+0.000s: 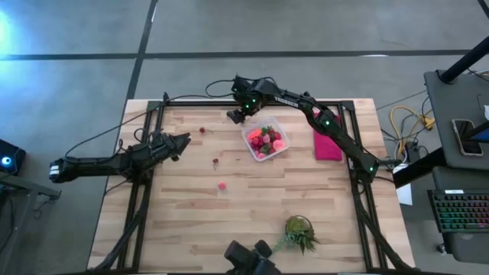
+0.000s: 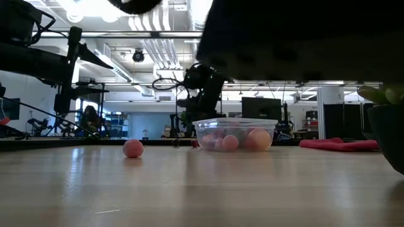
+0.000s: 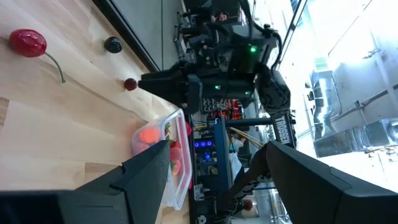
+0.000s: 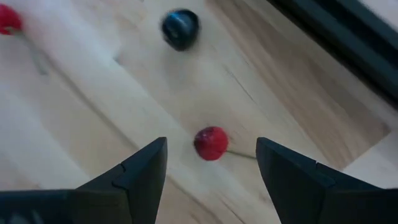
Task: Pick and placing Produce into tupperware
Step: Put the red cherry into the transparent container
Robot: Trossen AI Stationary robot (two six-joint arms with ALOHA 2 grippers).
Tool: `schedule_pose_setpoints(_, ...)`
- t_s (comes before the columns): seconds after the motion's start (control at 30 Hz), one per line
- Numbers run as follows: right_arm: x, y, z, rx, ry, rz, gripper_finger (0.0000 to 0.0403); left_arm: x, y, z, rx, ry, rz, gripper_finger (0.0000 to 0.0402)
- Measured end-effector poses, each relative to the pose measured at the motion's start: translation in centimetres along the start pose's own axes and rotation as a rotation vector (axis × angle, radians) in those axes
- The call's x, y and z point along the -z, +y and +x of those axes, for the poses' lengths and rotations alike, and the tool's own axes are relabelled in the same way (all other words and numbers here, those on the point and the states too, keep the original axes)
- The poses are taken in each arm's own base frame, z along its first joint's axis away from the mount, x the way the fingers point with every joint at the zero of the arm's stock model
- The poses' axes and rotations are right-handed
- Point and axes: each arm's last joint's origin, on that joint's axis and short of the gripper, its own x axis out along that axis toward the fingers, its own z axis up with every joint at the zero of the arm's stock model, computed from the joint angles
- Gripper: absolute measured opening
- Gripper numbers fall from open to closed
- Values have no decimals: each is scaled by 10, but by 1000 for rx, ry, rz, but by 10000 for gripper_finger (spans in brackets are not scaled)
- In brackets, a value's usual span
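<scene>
- The right gripper [image 1: 235, 116] hangs with its fingers spread and nothing between them. In its wrist view a small red cherry [image 4: 211, 143] with a thin stem lies on the wood in the gap between the two fingers.
- Risk — the cherry is round and tiny. If the fingers come down off-centre or close too fast, I judge it could squirt out and roll toward the table's far edge, which lies just beyond it.
- Risk — the stem sticks out sideways. A finger landing on it may flick the cherry away instead of trapping it.
- A dark round bead [image 4: 180, 28] sits near the cherry and could be taken by mistake.
- The right arm reaches from the table's right side across the far edge, its gripper at about 10 o'clock from the clear container [image 1: 267, 139].
- The container sits right of the table's centre, already holding a heap of red and pink pieces.
- Loose produce lies well apart on the wood: a pink berry [image 1: 222, 185] at 7 o'clock from the container and a stemmed piece [image 1: 216, 161] at 8 o'clock.
- The left gripper [image 1: 183, 140] waits near the left side, released and empty — pointing toward the container.
- A magenta cloth [image 1: 327, 143] lies at 3 o'clock from the container.
</scene>
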Motion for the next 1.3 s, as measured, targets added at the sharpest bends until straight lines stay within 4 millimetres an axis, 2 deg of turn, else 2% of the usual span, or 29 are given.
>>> schedule_pose_setpoints(0.27, 4, 0, 18, 12, 34, 17, 238, 0, 0, 0, 1, 0, 0, 255)
schedule_pose_setpoints(0.73, 6, 12, 22, 63, -11, -124, 221, 0, 0, 0, 0, 0, 0, 255)
schedule_pose_setpoints(1.07, 7, 12, 22, 62, -5, -55, 187, 0, 0, 0, 0, 0, 0, 255)
schedule_pose_setpoints(1.3, 7, 13, 23, 47, -4, -81, 185, 0, 0, 0, 0, 0, 0, 255)
